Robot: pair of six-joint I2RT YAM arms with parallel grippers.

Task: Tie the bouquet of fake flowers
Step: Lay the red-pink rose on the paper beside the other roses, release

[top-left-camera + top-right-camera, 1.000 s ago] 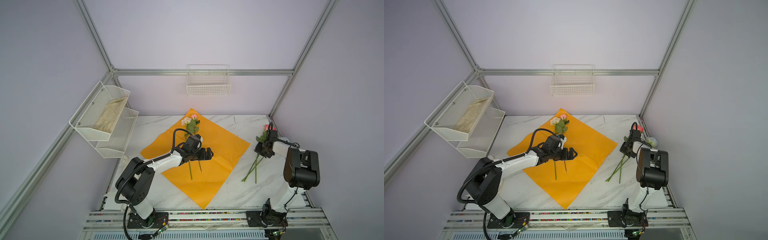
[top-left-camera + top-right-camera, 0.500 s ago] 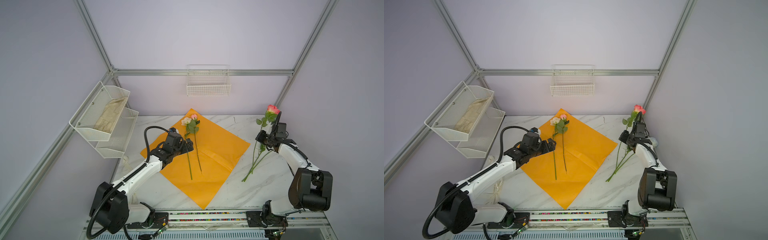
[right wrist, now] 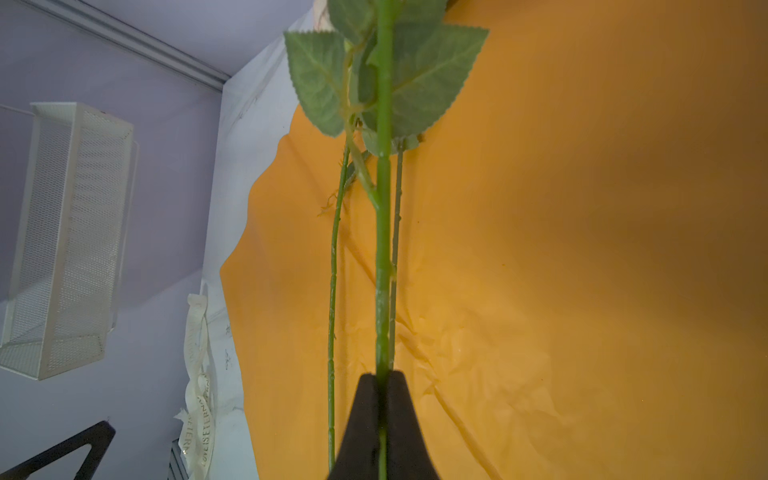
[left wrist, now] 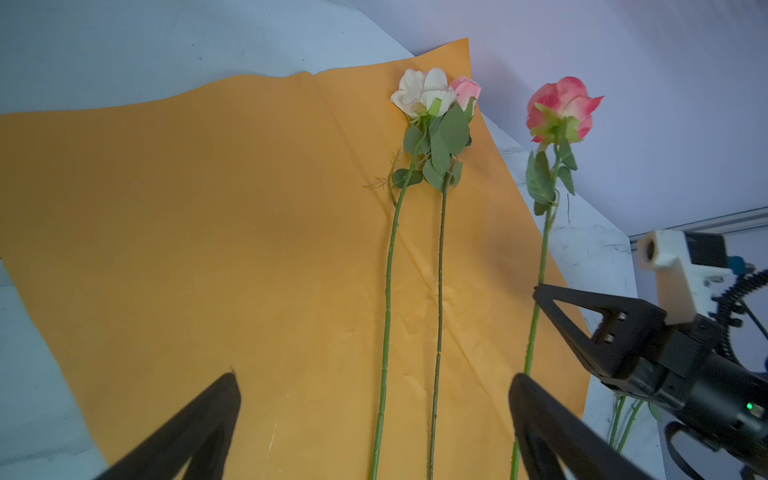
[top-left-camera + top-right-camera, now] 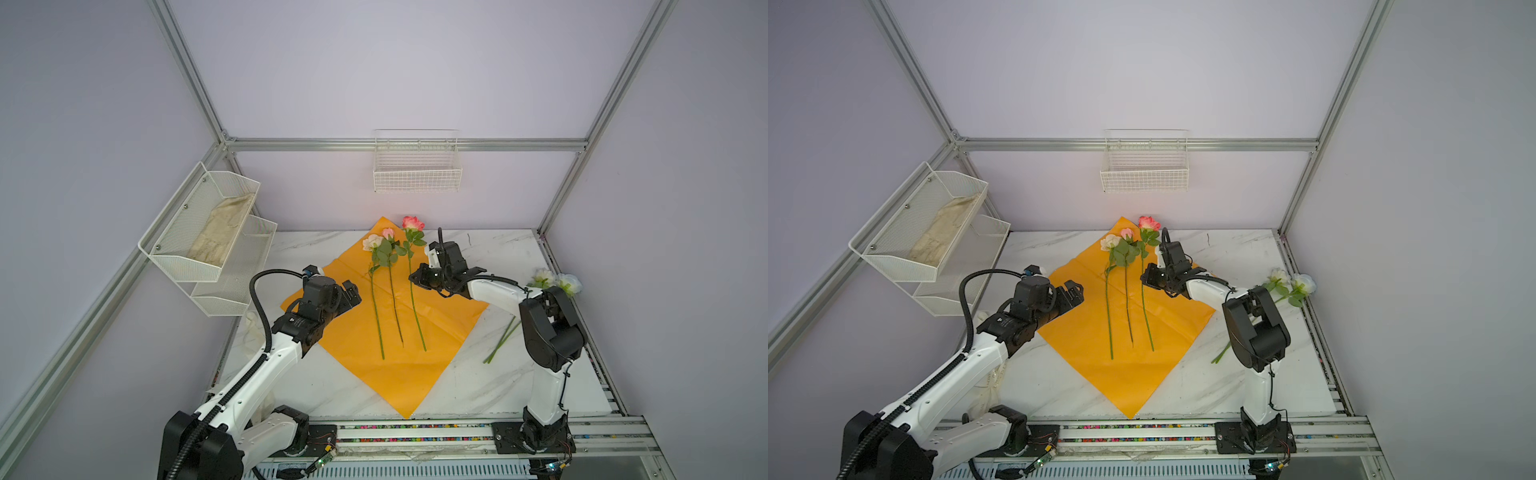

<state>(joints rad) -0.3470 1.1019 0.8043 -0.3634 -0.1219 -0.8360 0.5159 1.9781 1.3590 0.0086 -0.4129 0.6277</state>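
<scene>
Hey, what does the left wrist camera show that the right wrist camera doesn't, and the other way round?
Only the left wrist view clearly shows the blooms: the cream rose, the small pink rose and the pink-red rose. Only the right wrist view shows the cream printed ribbon and the white mesh shelf. Both show the orange wrapping paper, three green stems, and the right gripper shut on the pink-red rose's stem.

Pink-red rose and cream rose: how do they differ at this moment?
The pink-red rose is pinched by its stem in the shut right gripper; the cream rose is held by nothing. The cream rose lies flat on the orange paper; the pink-red rose's bloom reaches past the paper's edge. Both have long green leafy stems, roughly parallel.
</scene>
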